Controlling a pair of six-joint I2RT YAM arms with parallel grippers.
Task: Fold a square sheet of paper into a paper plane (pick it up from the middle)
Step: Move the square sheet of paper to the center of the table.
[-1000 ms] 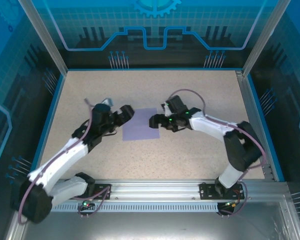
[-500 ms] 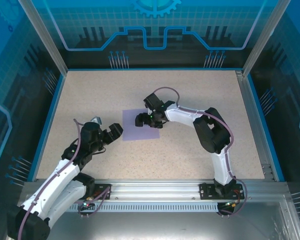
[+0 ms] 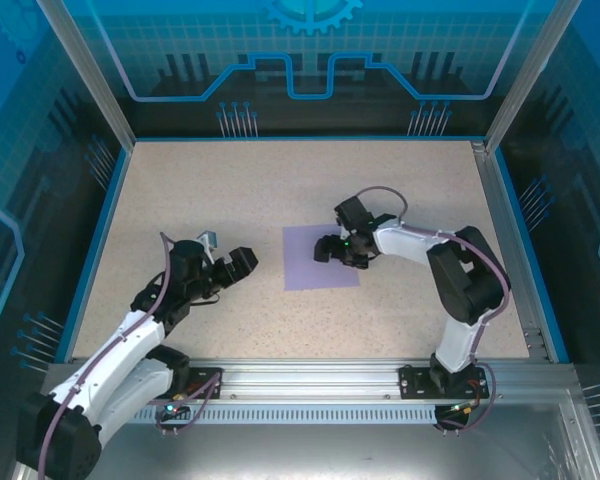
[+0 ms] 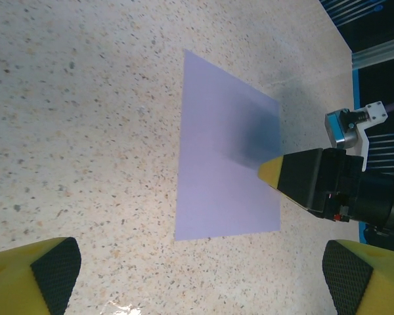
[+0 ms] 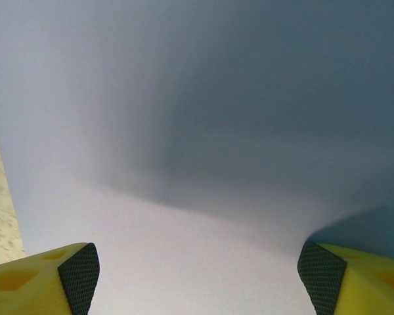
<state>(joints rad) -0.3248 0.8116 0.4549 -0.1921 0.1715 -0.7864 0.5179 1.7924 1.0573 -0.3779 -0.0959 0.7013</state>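
Your right tool (image 3: 327, 250) stands with its jaws wide, and nothing is clamped between them. The sheet of paper (image 3: 315, 275) lies flat on the table (image 3: 230, 180) directly under this tool, whose tips hang over about the middle of the sheet. From the right wrist camera, the two yellow fingers (image 5: 75, 275) sit far apart. Lavender paper fills the whole gap between them and everything ahead, with a dark shadow spreading in front of the tool. A thin strip of table shows beyond the left-hand finger. The tips are down at the paper, but you cannot tell whether they actually press on it.

Your right arm (image 3: 465, 290) rises from its base, bends sharply at the elbow and runs its forearm back across toward the other arm. Its wrist is pitched so that the tool points down at the sheet.

Your left tool (image 3: 242, 262) is also spread fully wide and holds nothing. Your left arm (image 3: 120, 335) leans back from its base to a sharply bent elbow, and its forearm comes forward over the table, with the tool aimed toward the sheet. The sheet lies ahead of this tool, apart from its fingertips, with bare table between them. From the left wrist camera, the sheet lies straight ahead, and the right tool comes in from the right-hand side, one yellow tip at the paper.
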